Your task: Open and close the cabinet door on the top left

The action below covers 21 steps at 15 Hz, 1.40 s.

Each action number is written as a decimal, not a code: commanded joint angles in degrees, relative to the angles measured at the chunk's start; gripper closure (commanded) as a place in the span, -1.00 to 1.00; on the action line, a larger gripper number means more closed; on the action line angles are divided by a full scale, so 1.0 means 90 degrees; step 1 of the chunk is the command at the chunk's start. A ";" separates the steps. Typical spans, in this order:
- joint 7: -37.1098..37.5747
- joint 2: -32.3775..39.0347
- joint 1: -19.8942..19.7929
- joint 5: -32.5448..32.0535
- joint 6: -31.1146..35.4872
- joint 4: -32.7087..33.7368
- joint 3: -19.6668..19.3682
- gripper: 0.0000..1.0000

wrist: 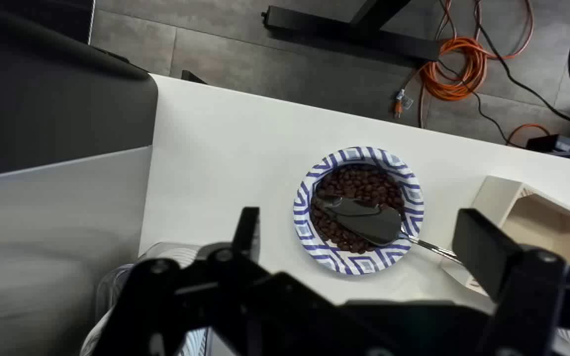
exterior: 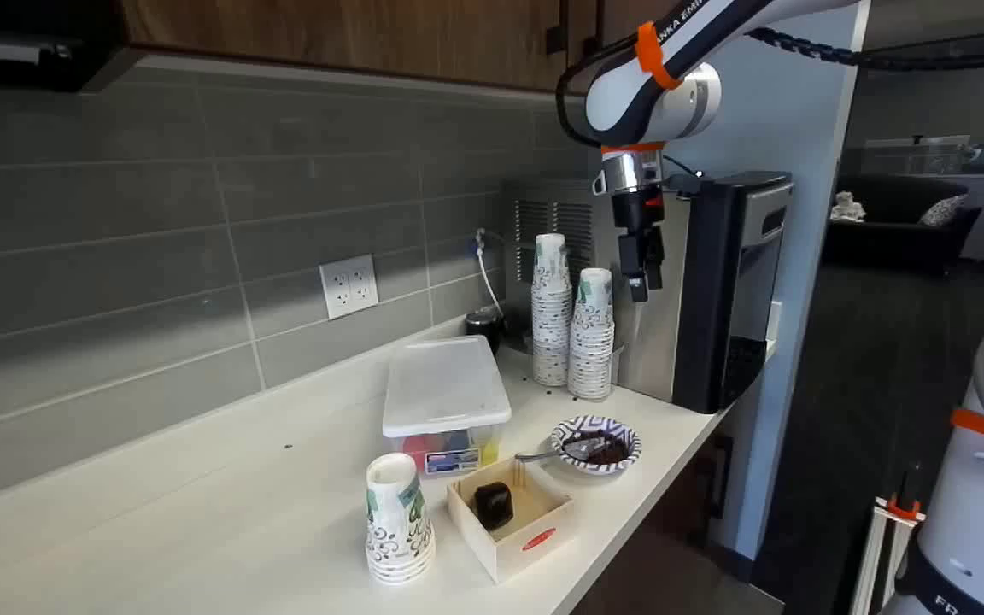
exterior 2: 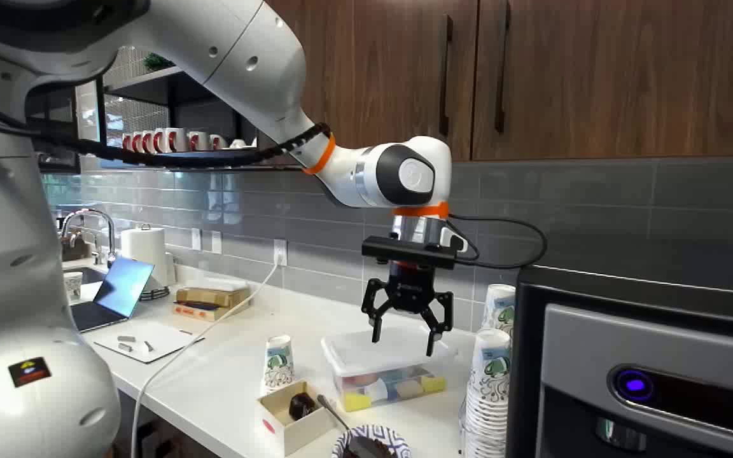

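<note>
Brown wooden upper cabinet doors hang above the counter in an exterior view, both shut. The left door (exterior 2: 398,76) has a dark vertical bar handle (exterior 2: 445,76) near its right edge. The neighbouring right door (exterior 2: 621,76) has a similar handle (exterior 2: 502,67). The cabinet's lower part (exterior: 338,34) also shows at the top of an exterior view. My gripper (exterior 2: 403,340) is open and empty, pointing down below the cabinets and above the counter. It also shows side-on in an exterior view (exterior: 646,286). In the wrist view my gripper's fingers (wrist: 365,240) are wide apart; no cabinet shows there.
A steel and black machine (exterior: 727,290) stands beside tall cup stacks (exterior: 552,316). On the counter (exterior: 202,547) are a lidded plastic bin (exterior: 447,384), a wooden box (exterior: 535,547), a cup stack (exterior: 398,521) and a patterned bowl (wrist: 309,242) of beans with a spoon.
</note>
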 commanded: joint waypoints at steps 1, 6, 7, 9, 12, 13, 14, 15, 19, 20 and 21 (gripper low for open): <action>-0.0018 0.0008 -0.0134 0.0024 -0.0006 0.0006 0.0130 -1.00; -0.0018 0.0008 -0.0134 0.0024 -0.0006 0.0006 0.0130 -1.00; -0.0018 0.0008 -0.0134 0.0024 -0.0006 0.0006 0.0130 -1.00; 0.0203 -0.0212 -0.0062 -0.0015 0.0206 -0.0161 0.0301 -1.00; 0.0591 -0.0579 0.0046 0.0014 0.0679 -0.0410 0.0606 -1.00; 0.0811 -0.0779 0.0079 -0.0027 0.0879 -0.0535 0.0736 -1.00; 0.1000 -0.0897 0.0095 -0.0069 0.1096 -0.0622 0.0842 -1.00; 0.1241 -0.1121 0.0114 -0.0077 0.1349 -0.0780 0.0951 -1.00; 0.2118 -0.2032 0.0047 -0.0294 0.2129 -0.1344 0.1272 -1.00; 0.2317 -0.2333 0.0008 -0.0407 0.2241 -0.1493 0.1348 -1.00; 0.2523 -0.2616 -0.0046 -0.0549 0.2309 -0.1599 0.1433 -1.00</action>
